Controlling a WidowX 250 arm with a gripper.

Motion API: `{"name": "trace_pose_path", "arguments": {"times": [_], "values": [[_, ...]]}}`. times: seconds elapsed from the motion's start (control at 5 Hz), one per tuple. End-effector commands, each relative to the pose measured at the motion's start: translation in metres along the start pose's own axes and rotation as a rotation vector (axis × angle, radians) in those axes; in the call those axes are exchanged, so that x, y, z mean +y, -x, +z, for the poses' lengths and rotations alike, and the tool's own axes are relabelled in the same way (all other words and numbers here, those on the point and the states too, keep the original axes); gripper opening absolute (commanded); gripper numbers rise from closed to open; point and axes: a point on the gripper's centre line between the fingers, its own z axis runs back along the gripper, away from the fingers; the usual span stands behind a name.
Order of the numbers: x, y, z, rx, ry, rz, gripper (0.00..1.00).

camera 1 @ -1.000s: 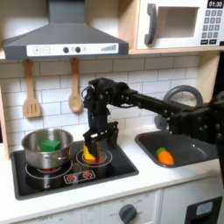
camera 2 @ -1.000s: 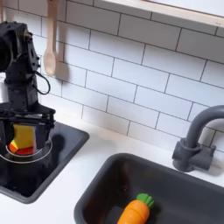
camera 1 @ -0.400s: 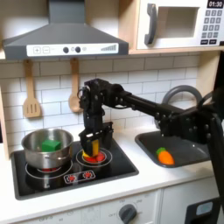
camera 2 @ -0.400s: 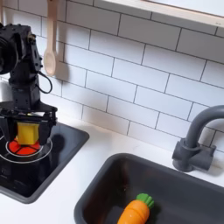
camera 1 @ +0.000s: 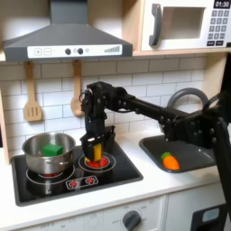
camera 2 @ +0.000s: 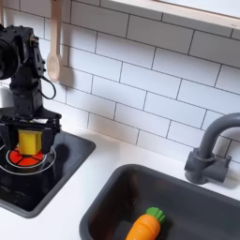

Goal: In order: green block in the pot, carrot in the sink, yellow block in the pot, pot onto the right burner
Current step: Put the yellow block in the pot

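Note:
My gripper (camera 1: 93, 147) (camera 2: 29, 142) hangs low over the right burner (camera 1: 101, 164) (camera 2: 28, 159) and is open around the yellow block (camera 1: 91, 151) (camera 2: 30, 142), which stands upright on the red ring. In the first exterior view, the silver pot (camera 1: 36, 159) sits on the left ring with the green block (camera 1: 54, 149) inside it. The orange carrot (camera 1: 169, 161) (camera 2: 145, 225) lies in the dark grey sink (camera 1: 198, 149) (camera 2: 202, 192).
A grey arched faucet (camera 2: 211, 150) rises behind the sink. A wooden spatula (camera 1: 32, 99) and spoon (camera 1: 78, 95) (camera 2: 54, 56) hang on the tiled wall behind the cooktop (camera 1: 117, 173). A range hood (camera 1: 68, 41) juts out above it.
The gripper has shifted slightly towards the pot in the first exterior view. The yellow block has gone from tilted on the ring to upright between the fingers.

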Motion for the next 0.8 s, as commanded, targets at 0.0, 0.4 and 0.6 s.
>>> {"name": "trace_pose_path", "arguments": {"times": [0.0,0.4,0.6], "values": [[0.0034,-0.0081,-0.008,-0.022,-0.01,0.024,1.0],[0.0034,-0.0127,-0.0111,-0.067,-0.014,0.034,1.0],[0.0038,-0.0135,-0.0121,-0.072,-0.017,0.034,1.0]]}}
